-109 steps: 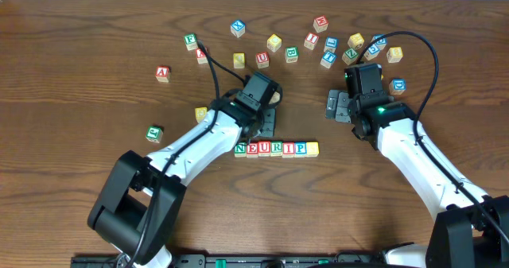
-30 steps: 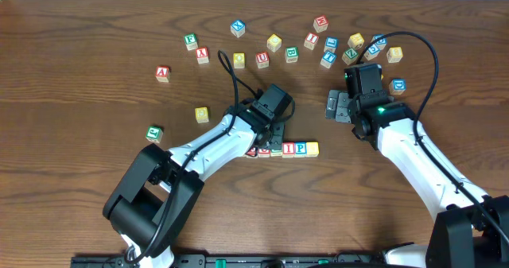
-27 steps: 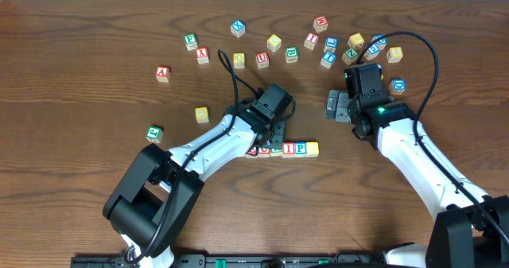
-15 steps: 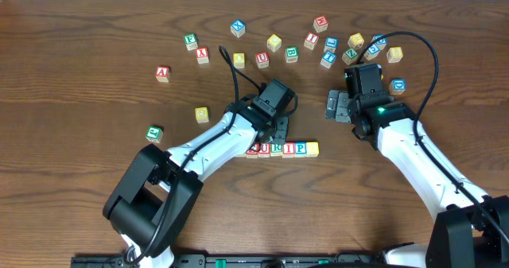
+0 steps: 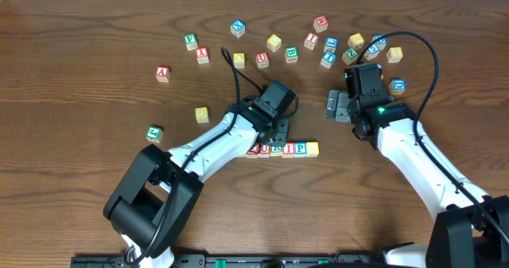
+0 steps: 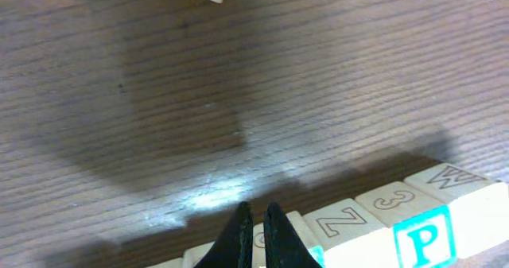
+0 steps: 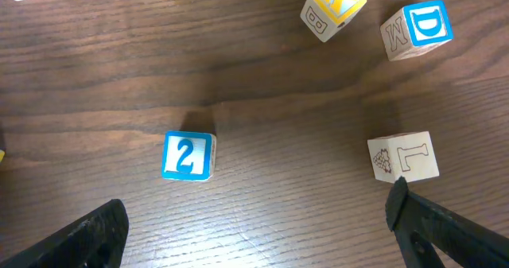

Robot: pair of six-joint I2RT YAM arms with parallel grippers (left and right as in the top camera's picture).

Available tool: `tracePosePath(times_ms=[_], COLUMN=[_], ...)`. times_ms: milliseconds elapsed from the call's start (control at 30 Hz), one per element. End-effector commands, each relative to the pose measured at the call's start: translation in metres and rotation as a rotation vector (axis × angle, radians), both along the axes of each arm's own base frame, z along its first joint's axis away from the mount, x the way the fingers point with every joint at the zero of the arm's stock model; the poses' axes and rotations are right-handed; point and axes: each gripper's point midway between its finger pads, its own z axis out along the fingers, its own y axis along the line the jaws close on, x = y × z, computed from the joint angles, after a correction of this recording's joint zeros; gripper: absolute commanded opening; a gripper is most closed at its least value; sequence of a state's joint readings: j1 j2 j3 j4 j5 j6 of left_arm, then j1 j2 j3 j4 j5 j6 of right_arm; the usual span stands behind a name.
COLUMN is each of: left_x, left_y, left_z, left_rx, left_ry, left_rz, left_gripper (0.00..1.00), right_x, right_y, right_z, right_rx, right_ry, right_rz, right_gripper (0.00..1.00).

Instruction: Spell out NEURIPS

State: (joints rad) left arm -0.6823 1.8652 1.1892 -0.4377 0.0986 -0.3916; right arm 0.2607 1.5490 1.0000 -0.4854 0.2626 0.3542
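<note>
A: Overhead, vs a few s back: L arm stood off the N end and the whole row (image 5: pixel 294 149) showed. Now the left gripper (image 6: pixel 256 233) is over the row itself, near the blue P cube (image 5: pixel 300 149), on its I side. N and E are hidden under the arm.

B: Claw?

A: Pinched tight, nothing in it. Left wrist cam: tips together just above the cube tops. Can't tell if they touch.

B: Any mvmt in the last sec?

A: It's shifted a bit toward P. U and R partly show, as they did a sec ago, along with I, P and the yellow cube (image 5: pixel 312 149).

B: Meaning?

A: Prob a tidy-up pass w/ closed fingers, not a pick. Row looks straight, cubes touching. Yellow cube sits against P, opp side from I, so the S slot is filled. Its letter's too small to read from above tho.

B: Other arm?

A: The right gripper (image 5: pixel 335 107) is spread wide, empty, well apart from P, toward the loose cubes (image 5: pixel 330 49). Hasn't budged.

B: So?

A: Word's likely complete. I'd clear the L arm and check N and E didn't shift.
</note>
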Motion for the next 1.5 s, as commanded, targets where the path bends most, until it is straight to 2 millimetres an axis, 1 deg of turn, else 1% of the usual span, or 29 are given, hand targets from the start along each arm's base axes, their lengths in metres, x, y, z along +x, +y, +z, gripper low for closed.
tracePosePath(times_ms=[0,400,633,1133,1467], left_x=[0.0029,0.0013,-0.0006,-0.001,-0.0049], left_y=[-0.006,-0.005,-0.0035,-0.0032,-0.0053], left_z=[0.0021,0.0012,-0.0036,-0.0048,-0.0054], left_rx=[0.003,0.007,0.018,0.02,0.025], left_ry=[-0.013,-0.006,0.007,0.01,0.015], left_rz=[-0.02,-0.02,-0.02,-0.02,-0.03], left_gripper=[0.08,0.07,0.08,0.07,0.07], right_x=[0.0053,0.0053,0.0053,0.0053,0.0053], right_y=[-0.0035,-0.0035,-0.0035,-0.0035,-0.0035], right_z=[0.0059,0.0059,0.0059,0.0059,0.0059], right_rx=[-0.016,-0.016,-0.016,-0.016,-0.016], right_ry=[-0.015,-0.015,-0.015,-0.015,-0.015], right_rz=[-0.004,-0.004,-0.004,-0.004,-0.004], right_gripper=[0.99,0.99,0.99,0.99,0.99])
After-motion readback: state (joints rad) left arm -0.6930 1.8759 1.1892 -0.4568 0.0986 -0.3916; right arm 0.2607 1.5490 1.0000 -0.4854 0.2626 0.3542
